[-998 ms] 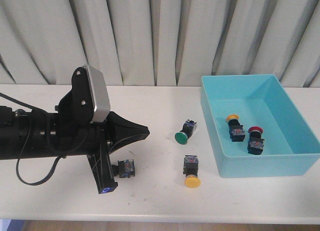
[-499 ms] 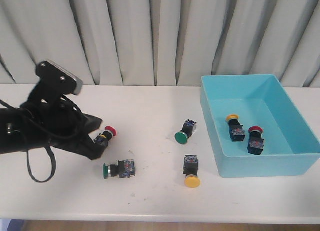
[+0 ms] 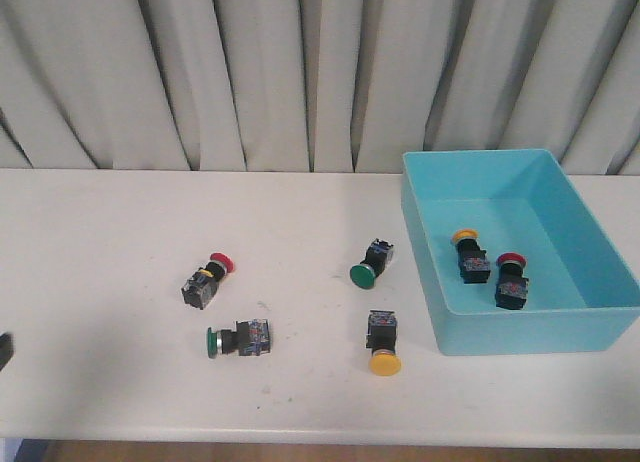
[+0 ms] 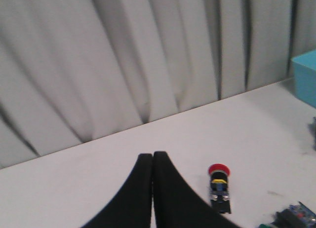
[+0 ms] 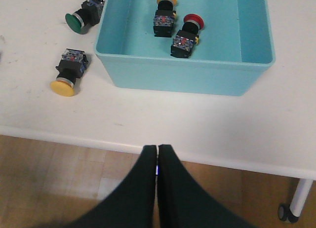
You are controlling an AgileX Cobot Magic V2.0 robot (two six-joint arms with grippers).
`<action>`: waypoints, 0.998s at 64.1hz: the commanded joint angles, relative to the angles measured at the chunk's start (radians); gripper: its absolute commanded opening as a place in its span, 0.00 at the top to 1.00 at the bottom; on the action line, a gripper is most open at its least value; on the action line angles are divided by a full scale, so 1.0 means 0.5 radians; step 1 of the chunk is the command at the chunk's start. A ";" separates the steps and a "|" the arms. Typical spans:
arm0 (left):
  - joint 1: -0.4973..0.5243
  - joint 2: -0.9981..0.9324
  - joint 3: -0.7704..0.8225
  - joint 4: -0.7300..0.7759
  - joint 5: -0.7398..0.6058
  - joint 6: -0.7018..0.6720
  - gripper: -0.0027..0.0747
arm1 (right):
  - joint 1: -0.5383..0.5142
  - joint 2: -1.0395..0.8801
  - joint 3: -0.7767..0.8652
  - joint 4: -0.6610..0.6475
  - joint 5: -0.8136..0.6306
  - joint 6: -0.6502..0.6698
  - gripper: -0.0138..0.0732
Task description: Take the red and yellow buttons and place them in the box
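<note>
The turquoise box [image 3: 520, 244], right of frame, already holds one yellow button [image 3: 468, 252] and one red button [image 3: 511, 278]; a red button [image 3: 208, 279] at centre-left and a yellow button [image 3: 383, 343] below centre remain on the white table [image 3: 300, 207], both the left gripper [image 4: 152, 159] and the right gripper [image 5: 157, 151] pressed together, holding nothing.

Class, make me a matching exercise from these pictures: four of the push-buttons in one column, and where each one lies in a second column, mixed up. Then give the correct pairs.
Things
1. red button on the table
2. yellow button on the table
3. red button in the box
4. green button nearest the table's front edge

Places
A. inside the box, beside a yellow button
B. just in front of the red button on the table
C. farthest to the left on the table
D. just outside the box's left wall

Pairs: 1-C, 2-D, 3-A, 4-B
</note>
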 commanded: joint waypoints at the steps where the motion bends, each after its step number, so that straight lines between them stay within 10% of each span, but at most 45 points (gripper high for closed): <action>1: 0.091 -0.414 0.192 -0.019 -0.174 -0.036 0.98 | -0.012 0.023 -0.048 0.000 -0.108 0.000 0.85; 21: 0.151 -1.221 0.727 0.144 -0.166 -0.312 0.98 | -0.012 0.023 -0.048 0.000 -0.106 0.000 0.85; 64: 0.258 -1.332 0.900 0.635 -0.102 -1.001 0.98 | -0.012 0.023 -0.048 -0.001 -0.106 0.000 0.85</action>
